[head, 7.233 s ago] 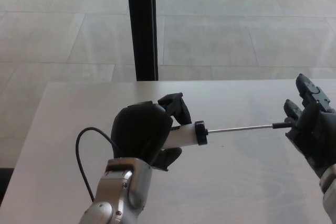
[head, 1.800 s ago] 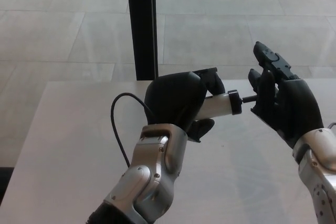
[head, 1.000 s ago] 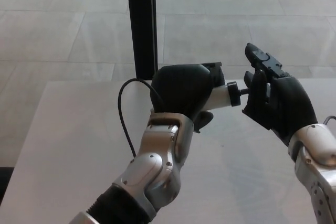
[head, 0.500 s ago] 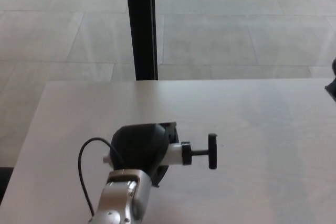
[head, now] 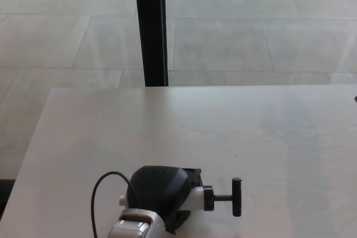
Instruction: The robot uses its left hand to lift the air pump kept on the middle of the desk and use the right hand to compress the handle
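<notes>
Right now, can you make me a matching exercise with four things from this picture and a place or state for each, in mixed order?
Things:
1. left hand
2. pump handle
3. cable
4. black post

Places or states:
A. stands on the floor behind the desk
B. loops out on the left side of the hand
C. closed around the white pump barrel
D. sticks out to the right on a short rod, held by nothing

Pairs: 1-C, 2-D, 3-B, 4-A

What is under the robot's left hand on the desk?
The left hand covers most of the air pump; only the nozzle tip, white barrel end, black collar, short rod and T-handle show. A thin black cable loops out left. The barrel's middle is hidden.
</notes>
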Controlling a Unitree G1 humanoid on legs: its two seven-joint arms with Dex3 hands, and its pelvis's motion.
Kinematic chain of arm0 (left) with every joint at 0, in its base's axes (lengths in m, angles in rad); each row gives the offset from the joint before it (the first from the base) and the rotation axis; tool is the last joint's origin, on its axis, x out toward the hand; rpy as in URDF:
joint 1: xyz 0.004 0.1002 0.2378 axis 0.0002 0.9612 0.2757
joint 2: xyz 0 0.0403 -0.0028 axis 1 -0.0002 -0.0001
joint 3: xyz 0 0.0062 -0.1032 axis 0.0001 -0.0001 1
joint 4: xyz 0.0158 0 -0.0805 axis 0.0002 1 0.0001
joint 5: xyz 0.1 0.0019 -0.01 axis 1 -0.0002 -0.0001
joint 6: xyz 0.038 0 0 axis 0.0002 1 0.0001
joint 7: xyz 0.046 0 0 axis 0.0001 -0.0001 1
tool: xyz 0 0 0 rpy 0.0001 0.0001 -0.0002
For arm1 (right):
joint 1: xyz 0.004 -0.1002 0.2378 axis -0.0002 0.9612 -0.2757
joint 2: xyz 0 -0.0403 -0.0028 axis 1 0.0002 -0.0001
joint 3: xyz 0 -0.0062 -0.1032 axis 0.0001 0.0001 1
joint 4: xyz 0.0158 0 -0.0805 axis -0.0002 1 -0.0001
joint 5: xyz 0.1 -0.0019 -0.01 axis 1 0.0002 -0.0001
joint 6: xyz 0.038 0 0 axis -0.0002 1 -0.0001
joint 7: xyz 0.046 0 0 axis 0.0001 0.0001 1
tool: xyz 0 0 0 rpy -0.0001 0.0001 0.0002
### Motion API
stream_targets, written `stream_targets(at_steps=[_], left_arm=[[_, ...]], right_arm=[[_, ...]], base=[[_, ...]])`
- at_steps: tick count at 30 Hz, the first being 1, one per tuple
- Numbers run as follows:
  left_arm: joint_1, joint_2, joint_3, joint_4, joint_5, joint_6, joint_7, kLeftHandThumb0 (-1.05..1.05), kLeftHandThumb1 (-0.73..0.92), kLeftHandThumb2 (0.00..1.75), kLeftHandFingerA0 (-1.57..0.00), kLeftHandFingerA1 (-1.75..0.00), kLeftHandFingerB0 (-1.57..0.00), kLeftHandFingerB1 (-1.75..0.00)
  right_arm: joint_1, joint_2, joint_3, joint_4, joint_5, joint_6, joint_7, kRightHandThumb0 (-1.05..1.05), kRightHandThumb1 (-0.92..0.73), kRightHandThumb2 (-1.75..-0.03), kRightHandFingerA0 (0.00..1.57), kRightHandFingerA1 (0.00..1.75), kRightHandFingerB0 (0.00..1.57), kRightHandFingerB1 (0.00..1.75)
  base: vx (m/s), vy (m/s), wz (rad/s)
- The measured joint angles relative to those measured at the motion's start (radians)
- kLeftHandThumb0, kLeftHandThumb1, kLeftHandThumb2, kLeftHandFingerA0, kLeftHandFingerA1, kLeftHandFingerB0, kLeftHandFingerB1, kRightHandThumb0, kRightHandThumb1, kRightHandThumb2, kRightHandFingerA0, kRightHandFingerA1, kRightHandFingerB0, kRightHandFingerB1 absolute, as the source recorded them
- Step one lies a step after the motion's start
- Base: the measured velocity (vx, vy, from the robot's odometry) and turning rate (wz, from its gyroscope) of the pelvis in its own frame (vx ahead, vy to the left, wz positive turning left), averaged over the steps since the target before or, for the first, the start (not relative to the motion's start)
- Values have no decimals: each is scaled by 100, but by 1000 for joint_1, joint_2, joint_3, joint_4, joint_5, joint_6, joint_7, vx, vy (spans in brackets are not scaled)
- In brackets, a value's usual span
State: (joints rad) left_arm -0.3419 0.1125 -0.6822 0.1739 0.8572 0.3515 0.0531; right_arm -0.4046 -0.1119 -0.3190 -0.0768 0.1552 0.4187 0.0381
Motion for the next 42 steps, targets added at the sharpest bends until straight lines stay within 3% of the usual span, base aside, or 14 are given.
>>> stream_targets(at_steps=[1,2,8,12,13,22,26,27,30,31,34,35,36,42], left_arm=[[-16,-1,1,-6,-1,1,-14,-70,43,88,-6,-56,-3,-33],[-22,-1,1,-7,-1,2,-20,-72,45,87,-4,-53,-5,-28],[-54,1,-4,-7,-13,14,-111,-94,54,89,0,-18,0,0],[-62,5,1,-9,-24,22,-165,-98,57,92,0,-14,0,0],[-63,7,5,-11,-31,24,-185,-98,58,92,0,-14,0,0],[-62,5,169,-61,-159,25,-292,-74,50,91,-1,-45,-8,-29],[-60,4,270,-98,-222,25,-320,-62,69,61,-22,-49,-25,-33],[-60,5,290,-107,-233,25,-324,-60,71,61,-22,-48,-26,-32],[-60,23,387,-146,-283,26,-345,-59,71,62,-23,-48,-27,-33],[-60,32,413,-157,-295,26,-351,-56,74,62,-26,-47,-22,-36],[-57,68,504,-180,-337,26,-370,-53,75,62,-27,-42,-27,-36],[-53,91,547,-183,-355,27,-379,-50,82,64,-27,-46,-25,-37],[-49,107,580,-184,-368,27,-385,-58,65,100,-29,-56,-20,-48],[-2,196,756,-183,-436,29,-416,-52,62,101,-33,-60,-19,-49]], right_arm=[[0,2,2,0,0,0,0,-97,-92,-82,0,22,12,25],[0,2,3,0,0,0,0,-87,-77,-120,0,19,12,30],[0,13,11,0,-1,0,0,-93,-81,-123,2,15,13,25],[0,16,20,0,-2,0,0,-100,-92,-81,0,25,8,24],[0,16,24,0,-2,0,0,-89,-75,-121,3,18,9,27],[1,16,35,0,-6,0,2,-87,-78,-119,5,25,9,24],[5,9,34,0,-6,0,7,-86,-92,-68,6,34,8,23],[6,6,33,0,-5,0,8,-84,-72,-112,4,35,9,23],[14,-14,23,1,-2,0,17,-82,-73,-113,2,34,4,23],[16,-19,20,1,-1,0,20,-85,-92,-73,6,35,9,23],[28,-41,1,5,3,0,28,-90,-78,-116,1,49,13,32],[37,-55,-12,8,6,0,30,-39,-42,-108,3,55,0,52],[44,-65,-23,10,8,0,33,-96,-91,-73,7,64,5,46],[87,-143,-88,40,13,0,43,-93,-92,-69,17,79,15,58]], base=[[0,0,0],[0,0,0],[0,0,0],[0,0,0],[0,0,0],[0,0,0],[0,0,0],[0,0,0],[0,0,0],[0,0,0],[0,0,0],[0,0,0],[0,0,0],[0,0,0]])
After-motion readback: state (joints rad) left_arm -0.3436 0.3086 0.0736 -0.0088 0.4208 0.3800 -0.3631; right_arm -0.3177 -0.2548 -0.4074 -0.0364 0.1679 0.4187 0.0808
